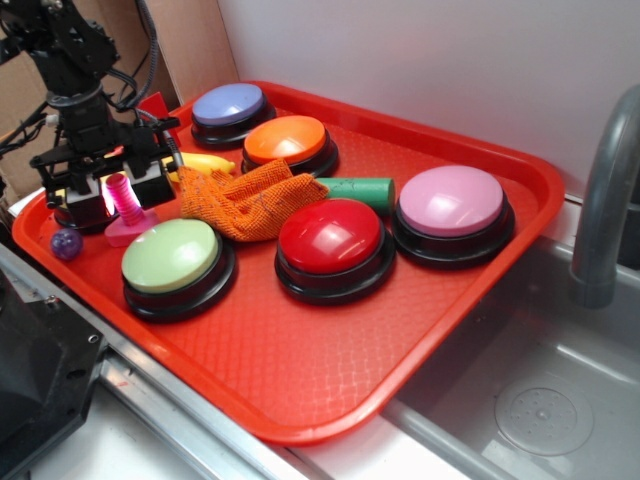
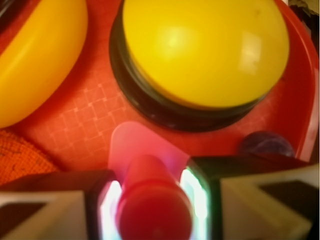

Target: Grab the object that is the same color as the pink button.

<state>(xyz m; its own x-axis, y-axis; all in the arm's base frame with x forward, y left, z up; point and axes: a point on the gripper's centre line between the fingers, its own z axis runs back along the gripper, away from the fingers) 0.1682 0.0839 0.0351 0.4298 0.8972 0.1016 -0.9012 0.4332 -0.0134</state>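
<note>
The object, a small pink toy bolt (image 1: pixel 126 205), stands upright on the red tray (image 1: pixel 300 370) at its left end. Its ridged shaft (image 2: pixel 150 195) sits between the two fingers of my gripper (image 1: pixel 122 198), which press on it from both sides while its flat base (image 2: pixel 137 142) rests on the tray. The pink button (image 1: pixel 452 203), a large light-pink dome on a black base, sits far off at the tray's right side. In the wrist view my gripper (image 2: pixel 150 205) fills the bottom edge.
A yellow-green button (image 1: pixel 172 258) stands right in front of the bolt, and a purple ball (image 1: pixel 66 243) lies to its left. A yellow banana toy (image 1: pixel 205 163), orange cloth (image 1: pixel 250 200), green cylinder (image 1: pixel 362 190) and red (image 1: pixel 332 240), orange (image 1: pixel 287 140) and purple-blue (image 1: pixel 229 105) buttons crowd the tray. A sink (image 1: pixel 540 400) lies at the right.
</note>
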